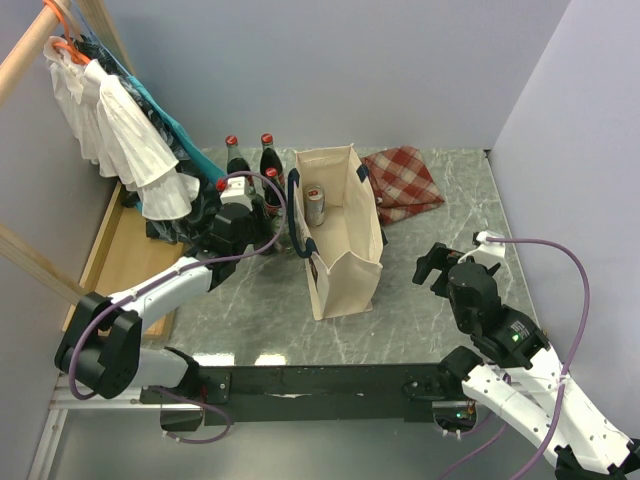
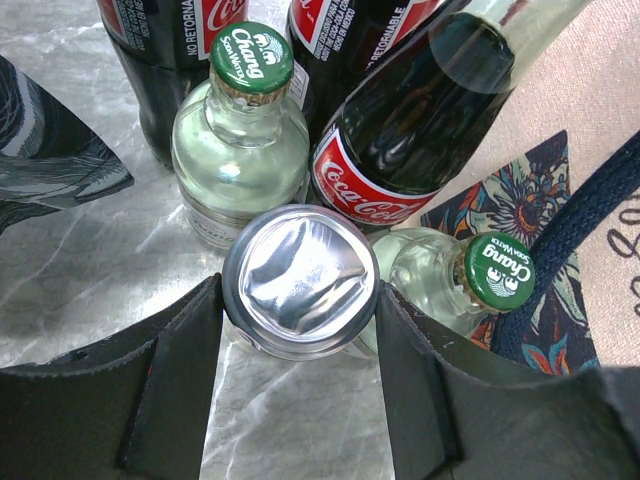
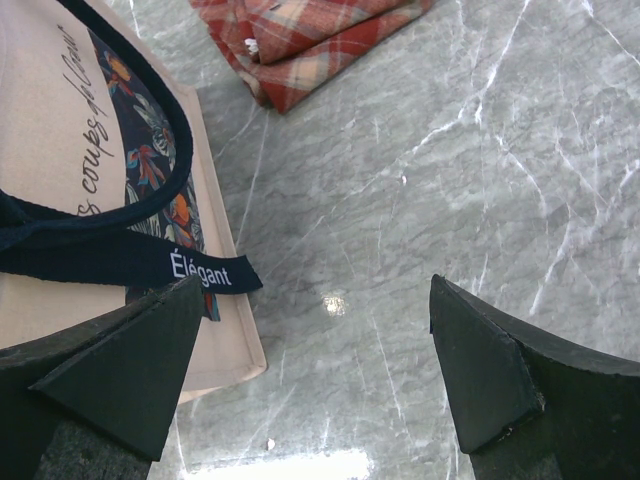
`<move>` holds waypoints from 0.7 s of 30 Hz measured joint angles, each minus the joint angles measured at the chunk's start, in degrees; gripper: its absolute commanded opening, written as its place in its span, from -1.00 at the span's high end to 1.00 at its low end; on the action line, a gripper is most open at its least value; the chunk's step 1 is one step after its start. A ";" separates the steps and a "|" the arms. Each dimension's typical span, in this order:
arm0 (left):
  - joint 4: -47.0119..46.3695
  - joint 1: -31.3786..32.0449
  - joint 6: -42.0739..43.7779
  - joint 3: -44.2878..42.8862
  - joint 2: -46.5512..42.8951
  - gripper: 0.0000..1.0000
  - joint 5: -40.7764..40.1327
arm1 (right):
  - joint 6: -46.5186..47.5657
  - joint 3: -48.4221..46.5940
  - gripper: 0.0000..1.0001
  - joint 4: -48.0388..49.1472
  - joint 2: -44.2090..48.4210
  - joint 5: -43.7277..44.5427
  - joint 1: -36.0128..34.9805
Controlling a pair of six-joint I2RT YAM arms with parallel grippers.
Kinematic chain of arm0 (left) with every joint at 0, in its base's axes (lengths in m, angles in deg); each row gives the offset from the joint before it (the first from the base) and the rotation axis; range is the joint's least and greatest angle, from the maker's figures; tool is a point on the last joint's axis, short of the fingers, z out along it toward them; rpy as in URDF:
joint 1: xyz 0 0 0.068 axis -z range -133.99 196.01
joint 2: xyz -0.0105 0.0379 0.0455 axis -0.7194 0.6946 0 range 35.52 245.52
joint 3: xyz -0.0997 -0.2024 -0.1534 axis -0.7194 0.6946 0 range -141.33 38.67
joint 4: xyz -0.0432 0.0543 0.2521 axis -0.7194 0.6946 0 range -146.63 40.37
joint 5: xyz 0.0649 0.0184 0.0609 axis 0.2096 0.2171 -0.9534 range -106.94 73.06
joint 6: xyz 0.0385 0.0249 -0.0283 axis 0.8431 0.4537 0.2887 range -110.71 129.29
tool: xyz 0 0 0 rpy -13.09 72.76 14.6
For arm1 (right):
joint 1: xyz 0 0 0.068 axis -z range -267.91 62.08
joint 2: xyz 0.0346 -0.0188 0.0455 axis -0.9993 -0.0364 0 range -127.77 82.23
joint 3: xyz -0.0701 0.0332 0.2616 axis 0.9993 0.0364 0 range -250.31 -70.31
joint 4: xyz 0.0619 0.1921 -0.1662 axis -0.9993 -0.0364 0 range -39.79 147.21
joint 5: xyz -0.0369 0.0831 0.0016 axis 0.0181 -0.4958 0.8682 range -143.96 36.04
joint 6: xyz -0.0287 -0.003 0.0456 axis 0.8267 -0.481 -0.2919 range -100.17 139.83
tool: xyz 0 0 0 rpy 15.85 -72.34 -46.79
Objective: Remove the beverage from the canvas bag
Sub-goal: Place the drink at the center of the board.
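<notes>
The cream canvas bag stands open at the table's middle, navy handles hanging down outside. A silver can stands inside it at the far end. My left gripper is just left of the bag among the bottles. In the left wrist view it is shut on a second silver can, whose concave end faces the camera, both fingers touching its sides. The bag's wall and handle are at the right there. My right gripper is open and empty right of the bag, over bare marble.
Cola bottles and two green-capped soda water bottles crowd around the held can. A red checked cloth lies right of the bag. Hanging clothes and a wooden board are at the left.
</notes>
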 measured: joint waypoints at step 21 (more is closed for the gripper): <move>1.70 1.33 0.09 0.00 -0.92 -0.12 -1.60 | 0.04 0.00 -1.00 0.07 0.00 -0.57 0.00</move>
